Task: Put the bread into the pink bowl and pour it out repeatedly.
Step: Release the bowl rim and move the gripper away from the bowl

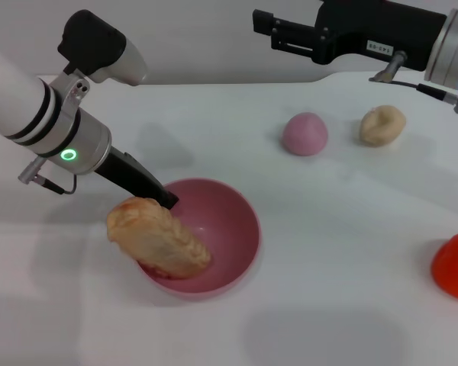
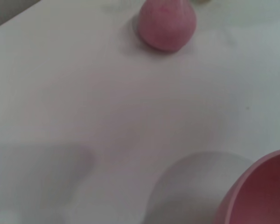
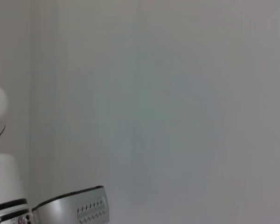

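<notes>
The pink bowl (image 1: 227,223) sits left of the table's middle, and its rim (image 2: 263,189) shows at the edge of the left wrist view. The bread (image 1: 159,238) lies tilted, tan side up. Its lower end rests inside the bowl and its upper end sticks out over the near-left rim. My left gripper (image 1: 168,200) reaches in from the left and is shut on the bowl's left rim, right behind the bread's raised end. My right gripper (image 1: 266,27) hangs high over the back of the table, far from both.
A small solid pink dome (image 1: 304,133) (image 2: 166,23) and a beige knotted bun (image 1: 382,124) rest at the back right. A red object (image 1: 456,265) lies at the right edge. White table surface surrounds the bowl.
</notes>
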`<action>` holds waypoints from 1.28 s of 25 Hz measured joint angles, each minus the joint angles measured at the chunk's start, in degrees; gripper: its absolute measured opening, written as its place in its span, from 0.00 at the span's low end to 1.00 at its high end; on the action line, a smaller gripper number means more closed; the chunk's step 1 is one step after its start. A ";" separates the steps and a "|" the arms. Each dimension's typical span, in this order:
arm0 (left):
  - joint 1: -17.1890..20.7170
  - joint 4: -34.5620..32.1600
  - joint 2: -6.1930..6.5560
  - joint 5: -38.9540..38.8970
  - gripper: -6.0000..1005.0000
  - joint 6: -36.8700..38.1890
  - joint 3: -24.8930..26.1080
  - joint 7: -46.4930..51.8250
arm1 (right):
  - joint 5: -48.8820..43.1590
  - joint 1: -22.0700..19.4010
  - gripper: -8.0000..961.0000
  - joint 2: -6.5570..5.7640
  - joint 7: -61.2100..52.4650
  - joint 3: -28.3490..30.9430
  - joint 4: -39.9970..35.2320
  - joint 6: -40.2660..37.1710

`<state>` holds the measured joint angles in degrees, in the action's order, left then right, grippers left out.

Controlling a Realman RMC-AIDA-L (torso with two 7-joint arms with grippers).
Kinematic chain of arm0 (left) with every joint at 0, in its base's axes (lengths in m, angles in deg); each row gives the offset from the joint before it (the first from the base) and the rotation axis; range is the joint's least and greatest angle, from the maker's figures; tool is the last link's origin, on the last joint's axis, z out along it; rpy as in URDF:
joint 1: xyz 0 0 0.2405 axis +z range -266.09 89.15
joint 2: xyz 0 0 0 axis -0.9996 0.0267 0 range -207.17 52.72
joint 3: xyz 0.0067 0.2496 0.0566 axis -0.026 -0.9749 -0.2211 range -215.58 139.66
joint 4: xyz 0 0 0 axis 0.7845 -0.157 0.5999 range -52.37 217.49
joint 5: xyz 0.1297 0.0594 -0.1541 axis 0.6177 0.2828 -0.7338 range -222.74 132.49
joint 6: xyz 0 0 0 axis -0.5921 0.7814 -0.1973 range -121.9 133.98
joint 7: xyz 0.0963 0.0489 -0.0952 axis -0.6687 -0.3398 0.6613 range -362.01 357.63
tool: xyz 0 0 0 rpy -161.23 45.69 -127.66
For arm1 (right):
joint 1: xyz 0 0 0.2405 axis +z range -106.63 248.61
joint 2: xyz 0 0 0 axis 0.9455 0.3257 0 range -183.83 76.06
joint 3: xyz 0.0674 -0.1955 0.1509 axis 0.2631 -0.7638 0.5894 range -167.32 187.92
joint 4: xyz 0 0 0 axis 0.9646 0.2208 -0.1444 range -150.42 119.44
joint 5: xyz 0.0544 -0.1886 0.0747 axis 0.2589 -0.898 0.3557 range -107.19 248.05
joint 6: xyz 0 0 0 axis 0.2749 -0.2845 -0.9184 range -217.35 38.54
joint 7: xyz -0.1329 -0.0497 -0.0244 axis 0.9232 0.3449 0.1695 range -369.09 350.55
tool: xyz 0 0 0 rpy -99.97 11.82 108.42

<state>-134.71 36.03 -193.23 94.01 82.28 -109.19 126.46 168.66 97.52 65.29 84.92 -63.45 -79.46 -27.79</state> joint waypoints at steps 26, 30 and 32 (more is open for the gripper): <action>0.31 0.30 -0.26 0.91 0.09 -1.68 -1.62 1.13 | 1.00 0.51 0.73 -0.25 0.03 1.26 1.52 -0.52; 0.37 0.16 -0.33 1.84 0.09 -2.05 -1.62 2.00 | 1.00 0.53 0.73 -0.27 0.03 1.30 1.52 -0.53; 0.37 0.11 -0.59 3.04 0.09 -2.86 -1.60 2.99 | 1.00 0.54 0.73 -0.27 0.03 1.36 1.52 -0.53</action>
<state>-134.34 36.14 -193.82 97.05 79.42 -110.79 129.45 169.66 98.06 65.03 84.95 -62.09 -77.94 -28.32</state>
